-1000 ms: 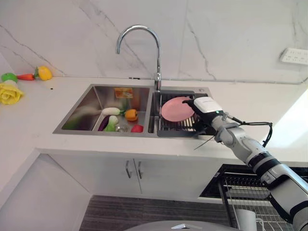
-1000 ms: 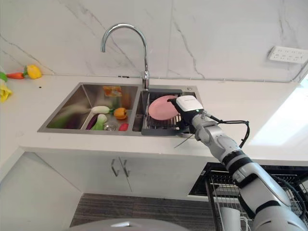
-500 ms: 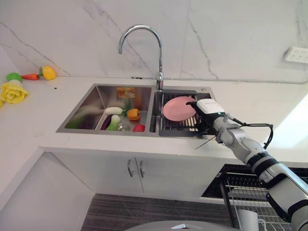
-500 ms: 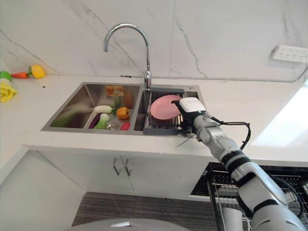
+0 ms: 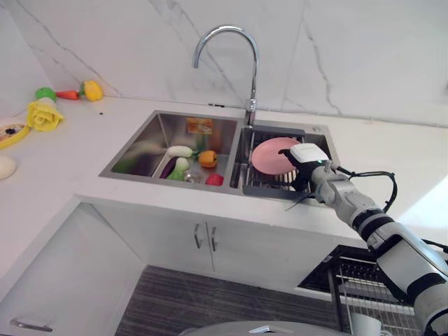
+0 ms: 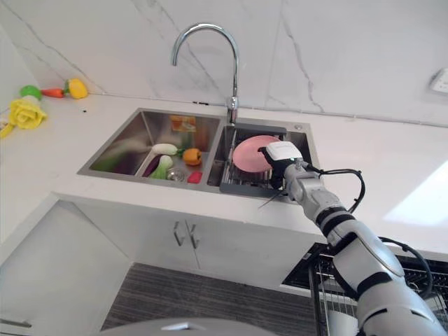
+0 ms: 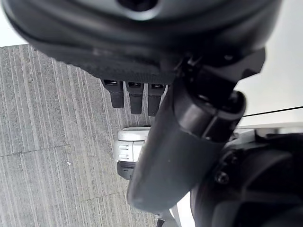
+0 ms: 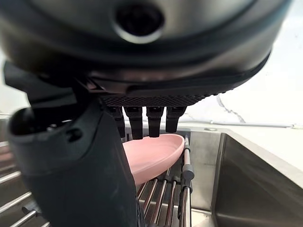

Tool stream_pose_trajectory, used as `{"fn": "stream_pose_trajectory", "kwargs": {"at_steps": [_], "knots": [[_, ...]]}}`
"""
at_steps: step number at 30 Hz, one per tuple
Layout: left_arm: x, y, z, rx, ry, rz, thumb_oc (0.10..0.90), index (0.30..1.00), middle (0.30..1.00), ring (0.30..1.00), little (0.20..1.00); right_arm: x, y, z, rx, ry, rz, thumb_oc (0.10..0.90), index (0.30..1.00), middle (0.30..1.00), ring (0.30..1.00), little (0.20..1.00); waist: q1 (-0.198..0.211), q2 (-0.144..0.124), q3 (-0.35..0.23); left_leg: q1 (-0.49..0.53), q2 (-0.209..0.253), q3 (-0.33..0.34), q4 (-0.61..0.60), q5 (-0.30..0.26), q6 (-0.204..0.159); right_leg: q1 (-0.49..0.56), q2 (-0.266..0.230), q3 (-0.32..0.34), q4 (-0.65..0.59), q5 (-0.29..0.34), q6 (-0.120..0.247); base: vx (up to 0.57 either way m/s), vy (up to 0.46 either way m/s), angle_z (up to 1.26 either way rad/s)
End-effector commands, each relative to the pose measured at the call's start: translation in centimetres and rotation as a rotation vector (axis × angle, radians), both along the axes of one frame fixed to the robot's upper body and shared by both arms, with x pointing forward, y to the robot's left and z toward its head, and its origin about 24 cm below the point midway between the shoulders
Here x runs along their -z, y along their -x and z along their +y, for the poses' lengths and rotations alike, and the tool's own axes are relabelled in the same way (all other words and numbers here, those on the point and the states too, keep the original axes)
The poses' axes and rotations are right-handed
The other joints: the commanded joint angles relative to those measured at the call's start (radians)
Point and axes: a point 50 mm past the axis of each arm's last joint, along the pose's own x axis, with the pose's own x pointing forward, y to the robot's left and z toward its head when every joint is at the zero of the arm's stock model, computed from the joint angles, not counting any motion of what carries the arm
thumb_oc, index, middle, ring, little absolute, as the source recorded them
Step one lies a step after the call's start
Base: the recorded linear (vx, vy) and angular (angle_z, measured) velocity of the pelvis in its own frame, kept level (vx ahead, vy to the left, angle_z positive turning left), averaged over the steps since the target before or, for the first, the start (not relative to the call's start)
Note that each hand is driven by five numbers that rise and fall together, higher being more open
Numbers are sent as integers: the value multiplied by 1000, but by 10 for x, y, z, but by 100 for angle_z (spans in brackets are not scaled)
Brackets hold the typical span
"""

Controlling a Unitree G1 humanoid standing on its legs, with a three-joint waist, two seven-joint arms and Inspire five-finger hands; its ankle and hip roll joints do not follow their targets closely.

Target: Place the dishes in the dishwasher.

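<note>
A pink plate (image 5: 268, 153) lies nearly flat in the dark dish rack (image 5: 269, 185) of the sink's right basin. My right hand (image 5: 306, 159) is at the plate's right edge, its white back turned up. In the right wrist view its fingers (image 8: 155, 120) reach straight out just above the plate (image 8: 154, 158), and the thumb (image 8: 71, 179) stands apart in front, so the hand is open. My left hand (image 7: 189, 142) hangs open over grey floor, its fingers (image 7: 135, 97) straight.
The left basin (image 5: 136, 150) holds toy vegetables (image 5: 189, 162). A tall curved faucet (image 5: 248, 70) stands behind the sink. Toy food (image 5: 70, 93) and a yellow flower (image 5: 43, 115) lie on the left counter. The pulled-out dishwasher rack (image 5: 357, 280) is at the lower right.
The whole picture has shifted, so the camera moved. My right hand stays at the plate's right edge and the plate has not left the rack.
</note>
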Motion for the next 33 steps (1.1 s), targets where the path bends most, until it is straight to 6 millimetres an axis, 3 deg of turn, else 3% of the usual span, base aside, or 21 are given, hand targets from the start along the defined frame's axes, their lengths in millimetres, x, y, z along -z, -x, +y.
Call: {"fn": "stream_pose_trajectory", "kwargs": {"at_steps": [1, 7, 9, 18, 26, 29, 33], "knots": [[-4, -33, 7, 104, -14, -82, 800, 900, 900, 900, 900, -70, -34, 10, -14, 76, -247, 800, 900, 900, 900, 900, 35, -41, 18, -9, -10, 33, 3, -27, -25, 56, -38, 24, 17, -107, 37, 7, -12, 12], [-4, -34, 8, 124, -19, -86, 800, 900, 900, 900, 900, -67, -34, 3, 19, 100, -244, 800, 900, 900, 900, 900, 42, -35, 25, -17, -10, 21, 3, -23, -30, 57, -38, 6, 17, -111, 37, 4, -11, 11], [-4, -33, 8, 129, -21, -86, 800, 900, 900, 900, 900, -67, -34, 2, 20, 114, -252, 409, 314, 314, 314, 314, 43, -34, 26, -19, -10, 17, 3, -22, -31, 58, -39, 3, 17, -112, 37, 0, 0, 0], [-4, -34, 6, 170, -40, -87, 800, 900, 900, 900, 900, -74, -32, 10, -32, 180, -345, 400, 300, 300, 300, 300, 35, -26, 23, -14, -10, 19, 3, -29, -28, 62, -39, 3, 17, -116, 36, 4, 0, 2], [-3, -34, 5, 151, -60, -91, 800, 900, 900, 900, 900, -111, -30, 38, -138, 113, -509, 400, 300, 300, 300, 300, 18, -26, 19, -2, -7, 33, 3, -39, -23, 62, -39, 24, 17, -115, 36, 1, 0, -1], [-3, -32, 8, 139, -79, -86, 800, 900, 900, 900, 900, -143, -21, 55, -231, 47, -636, 400, 300, 300, 300, 300, 3, -26, 15, 6, -9, 45, 3, -46, -20, 60, -40, 36, 17, -113, 37, -1, 3, -7], [-4, -32, 8, 140, -79, -86, 800, 900, 900, 900, 900, -144, -20, 55, -229, 47, -636, 400, 300, 300, 300, 300, 5, -26, 15, 7, -9, 46, 3, -46, -20, 60, -40, 37, 17, -113, 37, -6, 2, -11]]}}
